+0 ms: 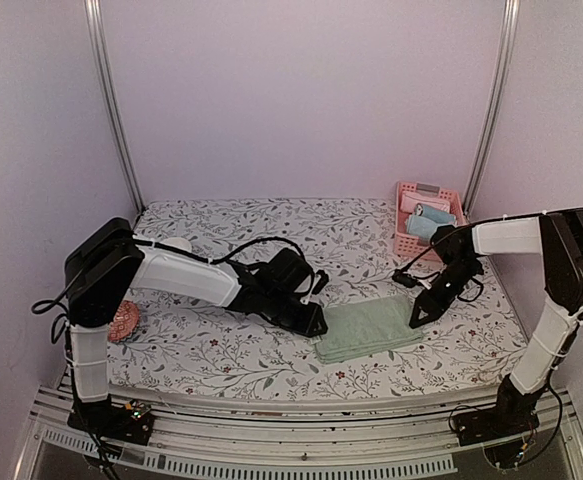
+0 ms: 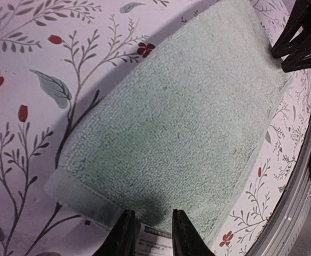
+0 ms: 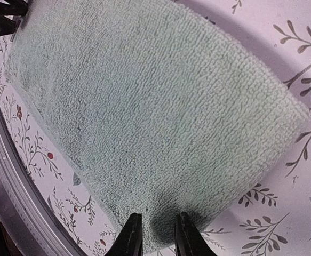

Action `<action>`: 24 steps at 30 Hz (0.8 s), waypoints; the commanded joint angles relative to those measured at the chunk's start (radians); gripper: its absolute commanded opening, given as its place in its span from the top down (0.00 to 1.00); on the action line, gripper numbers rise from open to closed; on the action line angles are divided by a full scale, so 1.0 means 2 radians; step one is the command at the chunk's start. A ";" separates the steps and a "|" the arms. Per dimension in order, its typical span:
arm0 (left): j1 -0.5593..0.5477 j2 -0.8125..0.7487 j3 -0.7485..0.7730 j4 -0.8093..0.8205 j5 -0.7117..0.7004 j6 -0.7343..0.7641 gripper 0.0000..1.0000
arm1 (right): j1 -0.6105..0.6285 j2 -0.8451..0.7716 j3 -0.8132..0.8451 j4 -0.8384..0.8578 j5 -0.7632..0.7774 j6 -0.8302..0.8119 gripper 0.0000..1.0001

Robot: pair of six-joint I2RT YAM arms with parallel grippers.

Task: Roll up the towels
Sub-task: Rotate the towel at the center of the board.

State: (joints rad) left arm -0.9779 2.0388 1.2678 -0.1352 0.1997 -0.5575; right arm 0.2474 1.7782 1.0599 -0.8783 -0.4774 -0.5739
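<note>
A pale sage-green towel (image 1: 366,328) lies folded flat on the flowered cloth near the front middle of the table. My left gripper (image 1: 316,325) is down at its left edge. In the left wrist view the fingertips (image 2: 151,216) are part open at the towel's (image 2: 182,122) hem, with a white label showing between them. My right gripper (image 1: 414,318) is at the towel's right edge. There its jaws (image 3: 156,217) pinch a puckered bit of the towel (image 3: 155,106). A light blue towel (image 1: 429,222) lies rolled inside the basket.
The pink slatted basket (image 1: 403,240) stands at the back right, just behind my right arm. A reddish round object (image 1: 123,322) lies by the left arm's base and a white object (image 1: 176,243) behind that arm. Metal rails run along the near table edge.
</note>
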 commanded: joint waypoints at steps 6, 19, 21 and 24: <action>-0.025 0.008 -0.008 0.014 0.046 0.014 0.74 | -0.003 -0.037 -0.024 -0.041 0.011 -0.039 0.79; 0.031 0.043 0.009 -0.074 -0.015 0.042 0.76 | 0.038 0.003 -0.056 -0.044 0.067 -0.059 0.80; 0.059 0.045 0.021 -0.079 -0.022 0.064 0.76 | 0.073 0.007 -0.036 -0.050 0.060 -0.055 0.80; 0.099 0.055 0.071 -0.100 -0.052 0.104 0.76 | 0.129 0.034 0.023 -0.065 0.022 -0.037 0.79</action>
State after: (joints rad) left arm -0.9100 2.0850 1.3251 -0.1959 0.2340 -0.4664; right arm 0.3771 1.7676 1.0092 -0.9718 -0.4019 -0.6704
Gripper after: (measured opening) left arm 0.239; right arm 0.205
